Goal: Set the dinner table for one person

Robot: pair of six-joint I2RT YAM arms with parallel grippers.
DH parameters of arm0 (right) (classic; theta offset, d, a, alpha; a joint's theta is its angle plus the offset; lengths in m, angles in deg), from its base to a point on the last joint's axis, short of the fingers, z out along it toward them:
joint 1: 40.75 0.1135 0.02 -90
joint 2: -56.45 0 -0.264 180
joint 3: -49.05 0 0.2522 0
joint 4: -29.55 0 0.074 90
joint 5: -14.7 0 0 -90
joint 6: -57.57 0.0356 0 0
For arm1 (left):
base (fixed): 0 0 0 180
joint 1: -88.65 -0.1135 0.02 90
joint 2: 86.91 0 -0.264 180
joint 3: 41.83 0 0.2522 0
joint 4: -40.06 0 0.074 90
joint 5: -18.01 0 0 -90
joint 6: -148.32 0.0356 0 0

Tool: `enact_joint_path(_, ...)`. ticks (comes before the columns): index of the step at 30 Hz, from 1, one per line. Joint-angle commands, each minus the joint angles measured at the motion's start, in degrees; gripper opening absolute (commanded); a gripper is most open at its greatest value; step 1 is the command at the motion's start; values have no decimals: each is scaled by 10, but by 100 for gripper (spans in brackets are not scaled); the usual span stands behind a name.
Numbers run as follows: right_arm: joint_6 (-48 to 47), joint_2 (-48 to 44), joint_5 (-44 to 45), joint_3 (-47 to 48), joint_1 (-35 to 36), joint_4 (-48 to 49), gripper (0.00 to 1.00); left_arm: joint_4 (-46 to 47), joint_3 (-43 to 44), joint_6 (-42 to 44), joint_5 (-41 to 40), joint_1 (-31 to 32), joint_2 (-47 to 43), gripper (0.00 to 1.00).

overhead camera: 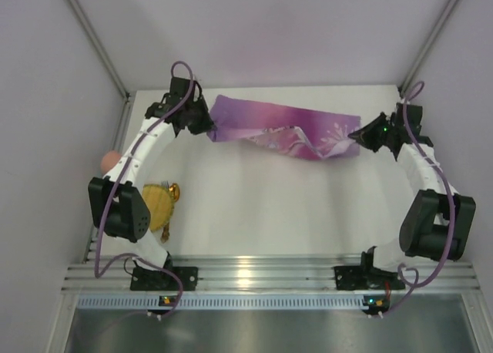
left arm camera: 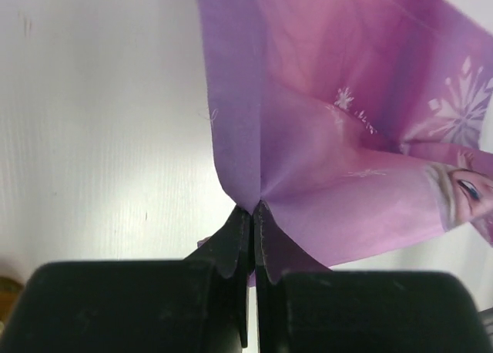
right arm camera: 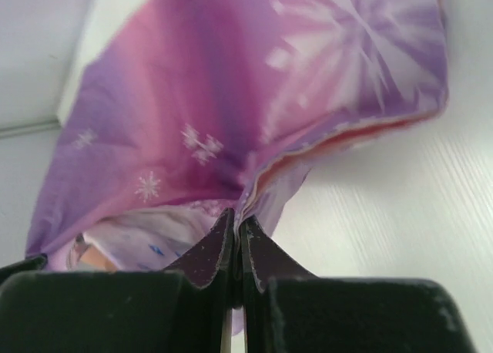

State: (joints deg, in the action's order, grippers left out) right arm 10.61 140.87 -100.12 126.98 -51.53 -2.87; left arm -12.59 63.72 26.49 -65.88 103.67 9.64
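Spreading the purple placemat (overhead camera: 285,133) is the step in hand. The left gripper (overhead camera: 206,126) and the right gripper (overhead camera: 360,137) each pinch one short end of it, fingers pressed together on the sheet, above the dinner table (overhead camera: 262,206). The mat sags and folds in its middle — it is not flat yet. Its long axis runs left to right over the far half of the table, with the left end a little farther back. The table lies between grey panels (overhead camera: 46,75), and its longer side seems to follow the near rail (overhead camera: 269,272). Next, I judge, both arms must pull apart gently and lower together.
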Motion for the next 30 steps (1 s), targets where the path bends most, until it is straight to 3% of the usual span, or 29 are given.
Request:
enact_joint_path(1,-14,-42,1,-71,4,-66,0,-50,-66,-21,-17,4,-29,0)
enact_joint_path(6,-53,-116,35,-169,-8,-117,0,-58,-211,-52,-17,4,-124,0)
enact_joint_path(11,-79,-149,103,-173,-27,-185,0,-58,-320,-70,-14,4,-210,0)
enact_joint_path(14,-85,-158,159,-160,-39,-236,2,-76,-342,-80,-18,5,-232,0)
enact_joint_path(15,-89,-159,159,-161,-46,-242,16,-79,-346,-81,-17,5,-239,13)
enact_joint_path(16,-92,-158,160,-161,-47,-247,57,-81,-347,-82,-16,5,-244,28)
enact_joint_path(17,-92,-158,159,-162,-48,-251,70,-89,-345,-83,-18,4,-255,57)
enact_joint_path(18,-89,-160,158,-168,-49,-257,91,-93,-343,-82,-22,5,-262,93)
enact_joint_path(19,-87,-163,156,-172,-49,-257,99,-98,-338,-81,-31,5,-268,99)
enact_joint_path(22,-73,-185,136,-179,-49,-258,100,-124,-305,-76,-52,5,-286,99)
enact_joint_path(30,8,-233,39,-149,-31,-272,100,-205,-210,-47,-214,-13,-250,99)
